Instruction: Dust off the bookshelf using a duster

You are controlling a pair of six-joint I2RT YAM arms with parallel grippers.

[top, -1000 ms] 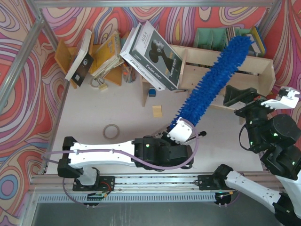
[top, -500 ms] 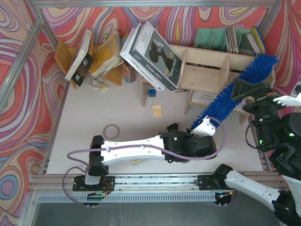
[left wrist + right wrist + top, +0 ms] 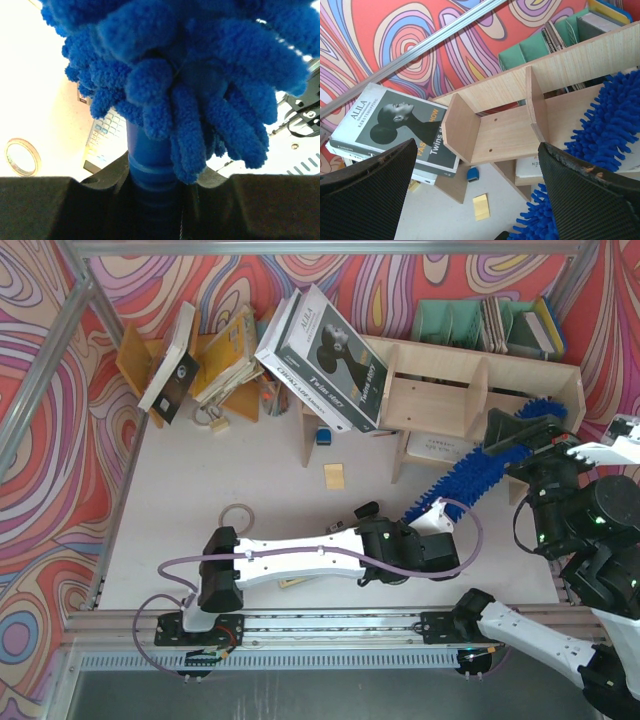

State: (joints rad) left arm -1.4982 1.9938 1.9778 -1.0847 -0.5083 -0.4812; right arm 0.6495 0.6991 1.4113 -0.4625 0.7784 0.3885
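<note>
The pale plywood bookshelf (image 3: 470,355) stands at the back right; the right wrist view shows its compartments (image 3: 495,130). My left gripper (image 3: 432,537) is shut on the blue handle (image 3: 150,165) of the duster (image 3: 480,465). The fluffy blue head slants up and right from the gripper into the shelf's right-hand upper compartment and fills the left wrist view (image 3: 175,75). Its tip lies in front of the back board, partly hidden by my right gripper. My right gripper (image 3: 565,432) hovers open and empty just right of the duster head (image 3: 615,125), its black pads (image 3: 365,185) wide apart.
A large book (image 3: 320,345) leans on the shelf's left end. An orange-brown rack (image 3: 135,355) with books stands at the back left. Green file holders (image 3: 450,320) stand behind the shelf. A tape ring (image 3: 237,517), a yellow sticky note (image 3: 333,476) and a small blue object (image 3: 324,435) lie on the table.
The duster has swung from over the shelf's top board down and to the right into the right compartment. The left arm has stretched further right. The right gripper barely moved.
</note>
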